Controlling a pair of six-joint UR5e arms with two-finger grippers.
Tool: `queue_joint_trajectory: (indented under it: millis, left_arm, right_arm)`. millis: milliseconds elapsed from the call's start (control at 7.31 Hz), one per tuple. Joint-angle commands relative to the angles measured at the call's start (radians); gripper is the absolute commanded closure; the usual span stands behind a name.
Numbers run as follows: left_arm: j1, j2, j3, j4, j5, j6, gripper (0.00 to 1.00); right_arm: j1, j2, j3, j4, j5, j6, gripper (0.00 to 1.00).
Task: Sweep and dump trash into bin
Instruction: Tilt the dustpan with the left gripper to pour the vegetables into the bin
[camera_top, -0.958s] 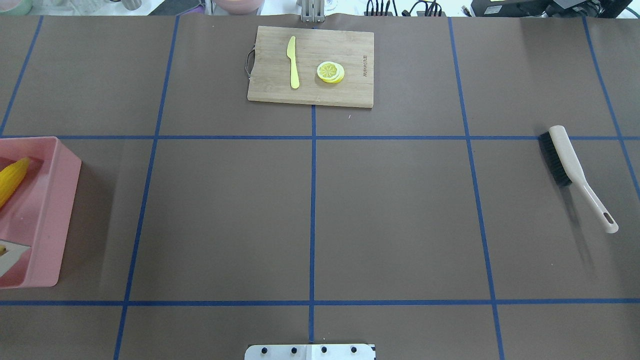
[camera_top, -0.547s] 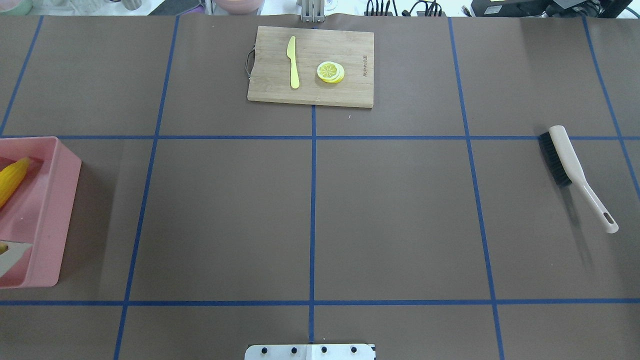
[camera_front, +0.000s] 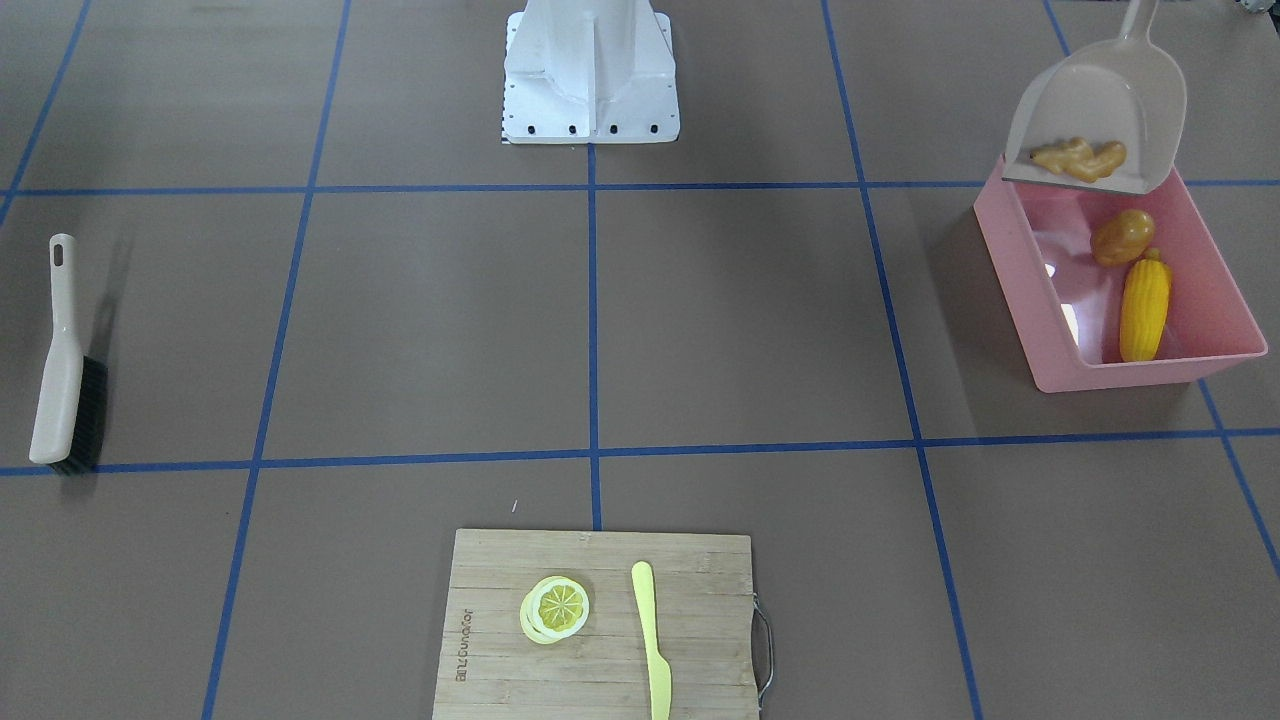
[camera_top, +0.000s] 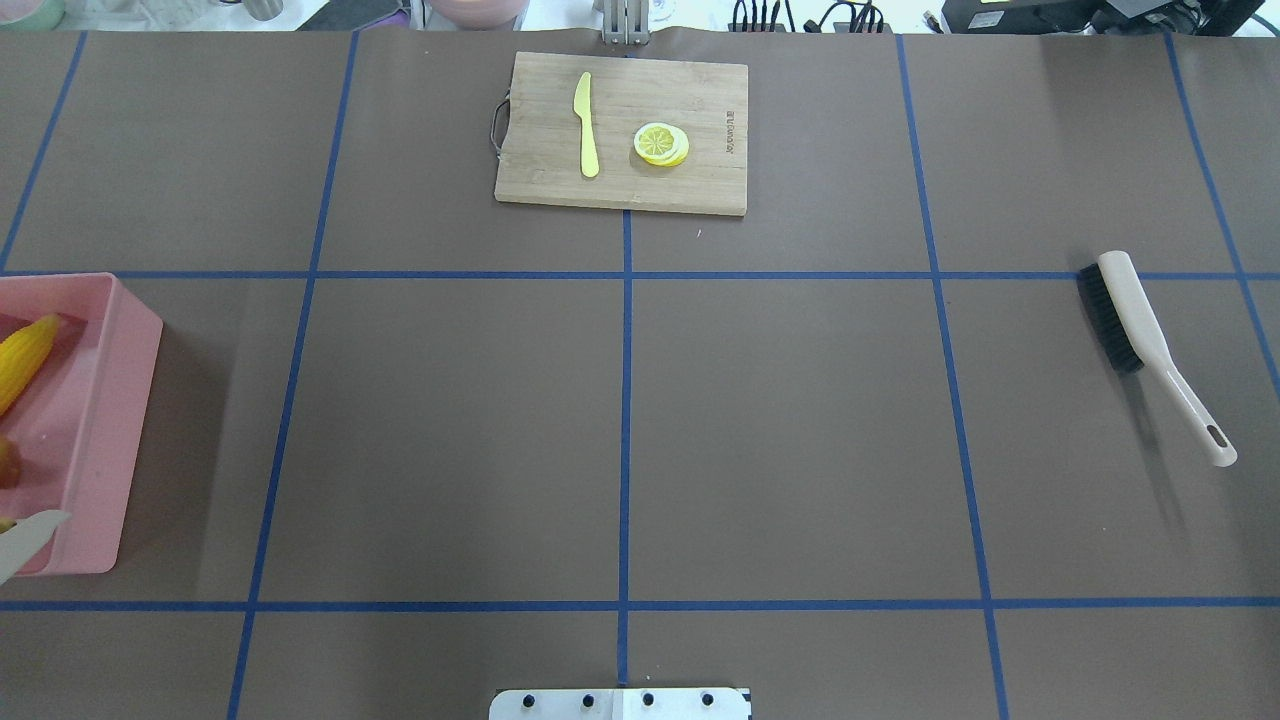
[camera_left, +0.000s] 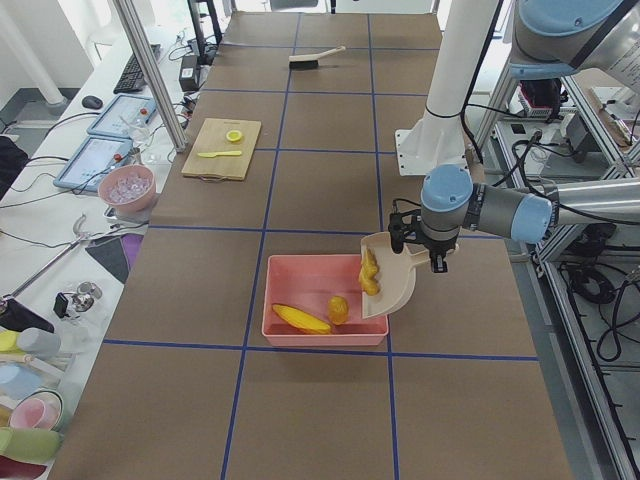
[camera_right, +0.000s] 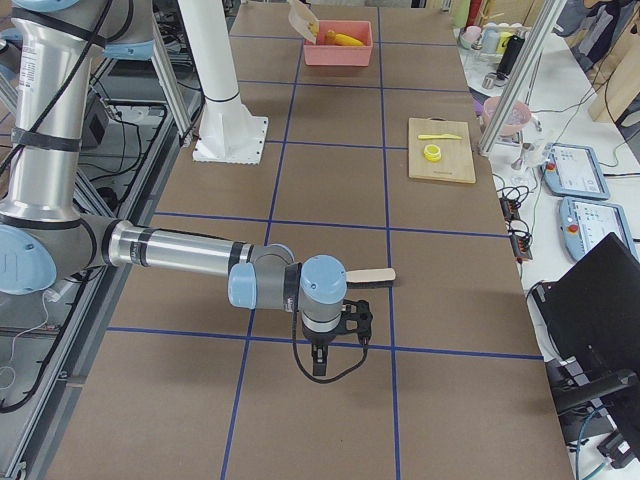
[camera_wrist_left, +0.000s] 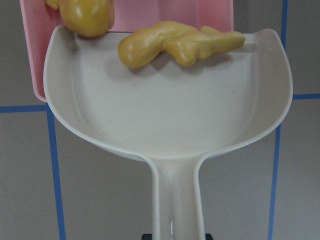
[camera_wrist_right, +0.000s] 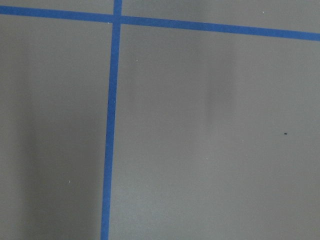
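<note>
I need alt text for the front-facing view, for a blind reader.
A beige dustpan, tilted over a pink bin, holds a ginger root; a potato and a corn cob lie in the bin. A brush lies apart, and a cutting board carries lemon slices and a knife.

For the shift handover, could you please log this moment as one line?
phase: dumping | dustpan: tilted over bin | ginger root: at dustpan lip | potato, corn cob: in bin | brush: lying on table
</note>
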Motion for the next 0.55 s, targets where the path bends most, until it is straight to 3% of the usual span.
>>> queue_joint_trajectory:
  millis: [0, 411]
  left_arm:
    - [-0.001, -0.002, -0.009, 0.171, -0.071, 0.063, 1.00]
    - [-0.003, -0.017, -0.017, 0.242, -0.075, 0.082, 1.00]
  right_arm:
    - [0.000, 0.000, 0.000, 0.000, 0.000, 0.000, 0.00]
    - [0.000, 0.000, 0.000, -0.001, 0.002, 0.000, 0.00]
